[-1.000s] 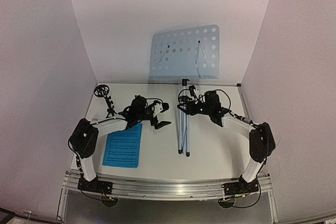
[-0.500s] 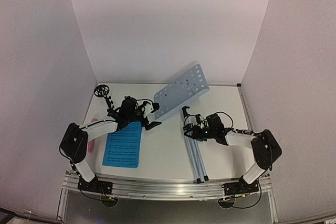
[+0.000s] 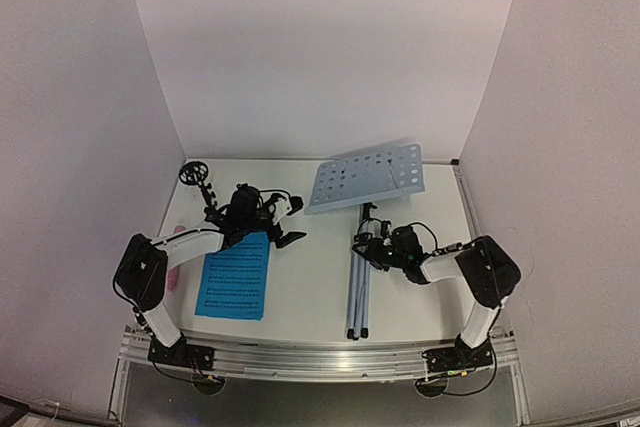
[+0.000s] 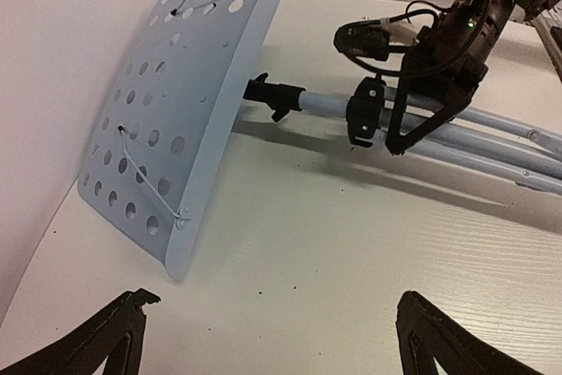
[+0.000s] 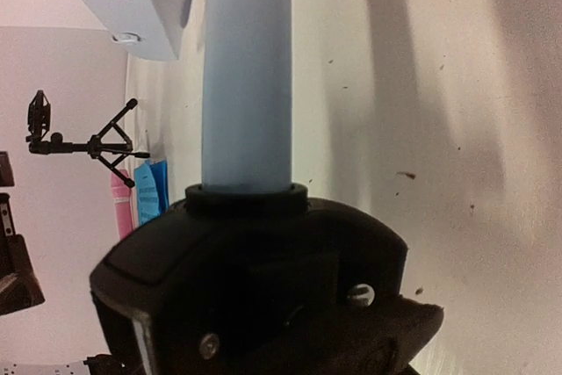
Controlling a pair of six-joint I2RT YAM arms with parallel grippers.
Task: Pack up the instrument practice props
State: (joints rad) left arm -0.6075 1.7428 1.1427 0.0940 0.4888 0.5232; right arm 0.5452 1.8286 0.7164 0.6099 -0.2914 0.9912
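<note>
Two tools: right tool grips the silver-tripod stand; left tool gapes before its desk.

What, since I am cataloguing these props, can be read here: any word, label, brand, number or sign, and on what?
Nothing is legible.
blue music sheet: rows of dark print, too small to read.
silver-tripod stand: no text shows.
perforated desk: plain, only holes, no text.
</note>
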